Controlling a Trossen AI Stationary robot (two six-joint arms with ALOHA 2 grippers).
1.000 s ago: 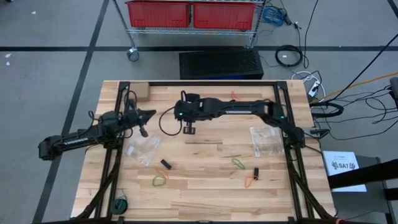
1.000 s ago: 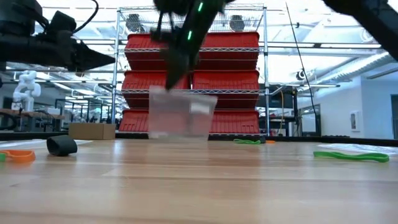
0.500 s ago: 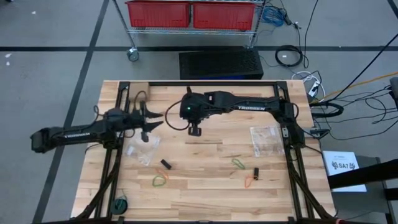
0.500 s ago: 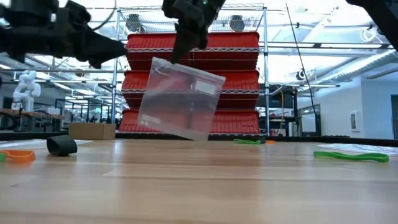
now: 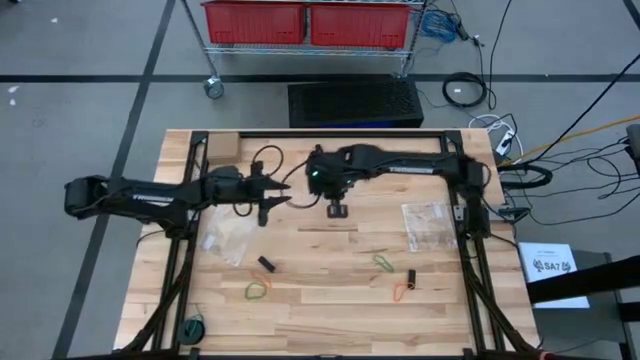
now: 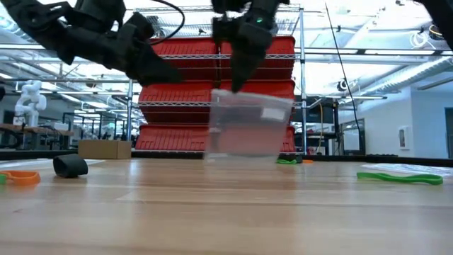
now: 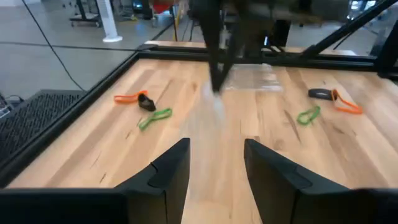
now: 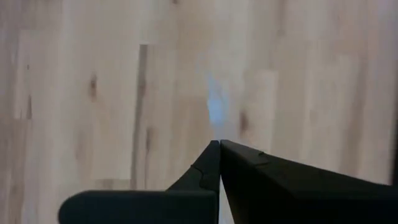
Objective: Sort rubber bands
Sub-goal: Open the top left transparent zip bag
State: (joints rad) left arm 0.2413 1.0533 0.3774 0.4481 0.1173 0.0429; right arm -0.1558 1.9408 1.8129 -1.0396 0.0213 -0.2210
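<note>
Fingers (image 6: 237, 79) pinched on bag (image 6: 249, 126) top edge — midair

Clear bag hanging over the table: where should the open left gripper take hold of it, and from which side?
Probably the top edge of the bag, just beside where the right gripper pinches it. It hangs upright as a thin sheet, so the left gripper should come in level from its own side, jaws straddling the film.
</note>
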